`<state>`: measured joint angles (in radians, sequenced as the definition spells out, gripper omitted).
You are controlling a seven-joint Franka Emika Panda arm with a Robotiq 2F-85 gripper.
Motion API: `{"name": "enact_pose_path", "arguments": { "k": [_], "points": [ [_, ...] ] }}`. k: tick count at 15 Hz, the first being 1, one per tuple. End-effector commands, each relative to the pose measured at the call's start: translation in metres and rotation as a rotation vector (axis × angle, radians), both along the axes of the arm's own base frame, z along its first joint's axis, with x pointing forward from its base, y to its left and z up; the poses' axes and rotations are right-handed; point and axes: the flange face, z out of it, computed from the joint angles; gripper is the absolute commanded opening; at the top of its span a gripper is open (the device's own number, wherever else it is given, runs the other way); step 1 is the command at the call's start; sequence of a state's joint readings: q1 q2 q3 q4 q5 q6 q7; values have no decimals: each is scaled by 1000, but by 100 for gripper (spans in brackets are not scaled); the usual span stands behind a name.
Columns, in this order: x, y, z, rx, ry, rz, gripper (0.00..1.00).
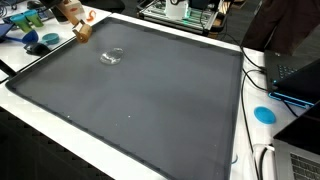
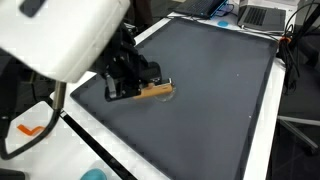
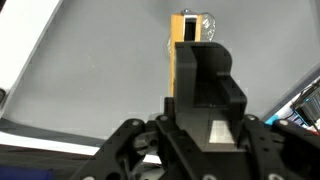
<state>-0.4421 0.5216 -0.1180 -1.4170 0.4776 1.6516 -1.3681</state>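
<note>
Surface: dark mat spread over nearly the whole white bench, with lab clutter round the rim.
Jaws: clenched on one end of a wooden block, high over the mat near one of its corners.
Block: it pokes out ahead of the jaws. The wrist view shows its pale face running away from my dark finger. Its underside hangs well clear of the mat.
Just beyond the block: a small clear object lies on the mat, apart from the block and well below its far tip. I cannot make out what it is.
Further out: bare mat ahead of the jaws and to both sides. Well apart are a blue disc on the bench rim, a laptop with cables, and blue odds and ends behind the jaws.
Risk, grip: I hold only the block's end, so I judge its long free part could swing or slide out if it drags on the mat.
Risk, neighbour: the clear object looks light, and a nudge from the block's tip would likely send it skidding or rolling.
Risk, edge: the mat's border is close behind the jaws, and a catch there could twist the block loose.
</note>
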Motion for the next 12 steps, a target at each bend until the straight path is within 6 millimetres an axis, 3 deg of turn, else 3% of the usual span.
{"name": "enact_pose_path", "arguments": {
  "k": [1,12],
  "points": [
    [-2,4,2,-21,-15,12,24],
    [-3,36,4,-93,-37,31,24]
  ]
}}
